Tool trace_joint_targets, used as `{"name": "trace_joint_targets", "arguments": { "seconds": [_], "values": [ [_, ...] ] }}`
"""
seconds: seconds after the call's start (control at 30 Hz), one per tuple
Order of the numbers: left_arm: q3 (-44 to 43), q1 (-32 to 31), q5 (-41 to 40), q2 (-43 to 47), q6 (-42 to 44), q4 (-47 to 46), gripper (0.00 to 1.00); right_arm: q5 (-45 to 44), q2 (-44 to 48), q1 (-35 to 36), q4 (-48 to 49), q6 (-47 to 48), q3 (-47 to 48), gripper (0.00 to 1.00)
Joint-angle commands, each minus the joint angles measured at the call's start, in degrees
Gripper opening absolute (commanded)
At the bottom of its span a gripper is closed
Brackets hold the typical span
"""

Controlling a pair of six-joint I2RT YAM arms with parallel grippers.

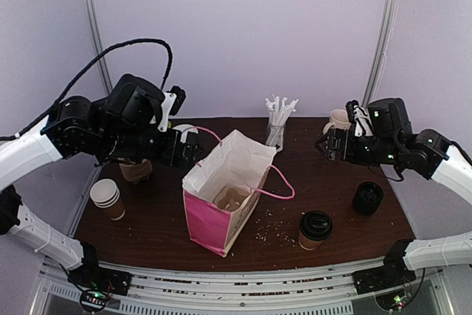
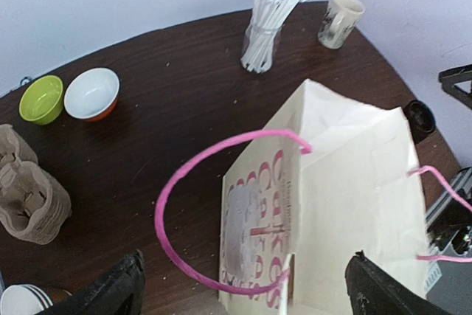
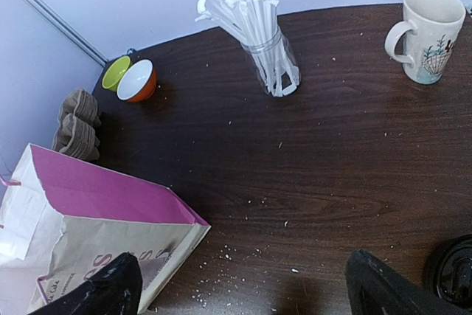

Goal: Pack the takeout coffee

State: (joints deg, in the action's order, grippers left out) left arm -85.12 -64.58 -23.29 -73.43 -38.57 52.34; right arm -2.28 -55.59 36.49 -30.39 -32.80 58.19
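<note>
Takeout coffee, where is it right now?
In the top view the takeout coffee stands near the table's front edge, right of the paper bag, with the black lid stack further right.

a dark brown wooden table (image 1: 155, 226) fills the lower half of the top view. near the centre a paper bag (image 1: 210, 219), pink and cream with pink handles, stands open on it. behind the bag, at upper centre, is a glass jar of white straws (image 1: 276, 134), and to the right of the jar a pale mug (image 1: 338, 119). at lower right stands the takeout coffee (image 1: 315, 229), upright, with crumbs (image 1: 269, 228) just left of it; further right is a black stack of lids (image 1: 367, 198). at the left edge stand a stack of lidless cups (image 1: 108, 199) and cardboard cup carriers (image 1: 136, 171). the left wrist view shows a green bowl (image 2: 41, 99) touching a white and orange bowl (image 2: 91, 94) at its upper left.
</note>
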Motion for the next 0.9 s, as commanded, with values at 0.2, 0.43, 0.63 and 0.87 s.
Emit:
{"name": "trace_joint_targets", "arguments": {
  "seconds": [0.2, 0.43, 0.63, 0.87],
  "values": [
    [4.0, 5.6, 7.8, -1.8, 6.6, -0.9, 0.87, 2.8, -3.2, -0.3, -5.9, 2.6, 2.2, 0.98],
    [3.6, 5.6, 12.6, -2.9, 8.3, -1.8, 0.87, 4.3, -4.9, -0.3, -9.1, 4.8, 3.8, 0.98],
    [6.8, 5.6, 15.4, -1.7, 9.2, -2.3, 0.8, 6.3, -6.1, -0.2, -14.4, 7.1, 5.1, 0.96],
    [10.9, 5.6, 17.6, -0.7, 9.0, -4.9, 0.56, 5.7, -7.2, 1.5, -19.9, 7.8, 6.9, 0.88]
  ]
}}
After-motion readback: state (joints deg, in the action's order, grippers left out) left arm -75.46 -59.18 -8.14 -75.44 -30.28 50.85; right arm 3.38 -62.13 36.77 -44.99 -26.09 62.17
